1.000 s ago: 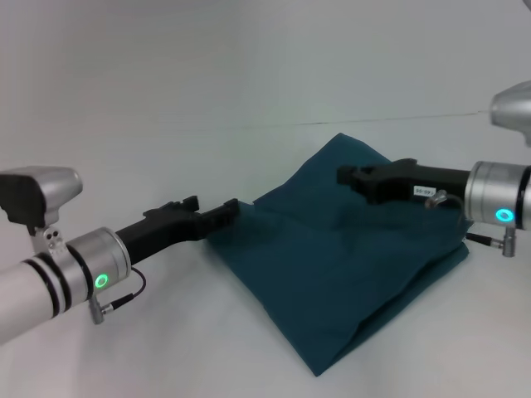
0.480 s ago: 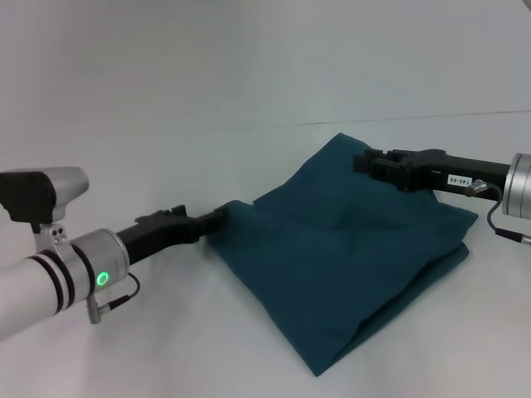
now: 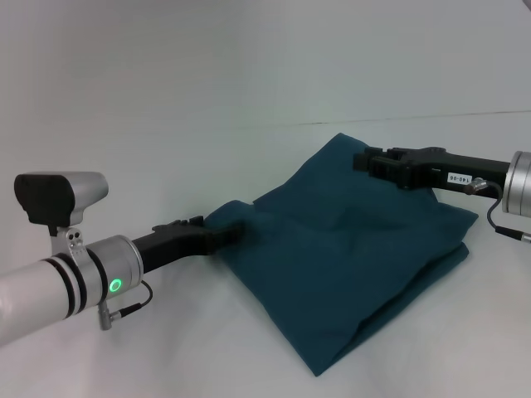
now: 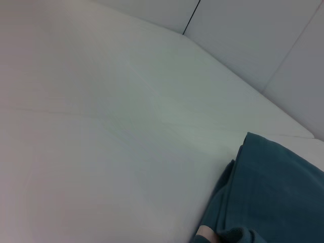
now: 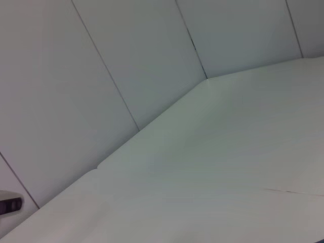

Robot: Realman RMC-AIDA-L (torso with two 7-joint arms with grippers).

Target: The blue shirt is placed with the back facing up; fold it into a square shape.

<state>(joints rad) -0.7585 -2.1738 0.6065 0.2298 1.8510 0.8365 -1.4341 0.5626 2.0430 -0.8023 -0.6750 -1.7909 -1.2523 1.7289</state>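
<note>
The blue shirt (image 3: 348, 265) lies folded into a rough four-sided shape on the white table, plain side up, at centre right in the head view. My left gripper (image 3: 231, 233) is low at the shirt's left corner, and its tip is on top of the fabric there. The left wrist view shows that corner of the shirt (image 4: 273, 192) close up. My right gripper (image 3: 362, 161) hovers open and empty above the shirt's far part, not touching it. The right wrist view shows no shirt.
The white table (image 3: 166, 99) stretches to the left of and behind the shirt. Its back edge (image 3: 415, 118) meets pale wall panels (image 5: 152, 61). A small dark object (image 5: 7, 205) sits at the edge of the right wrist view.
My left gripper has pushed forward into the shirt's left corner, and its tip now shows over the fabric. My right gripper rose and drew back to the right a second ago, then stayed still.
</note>
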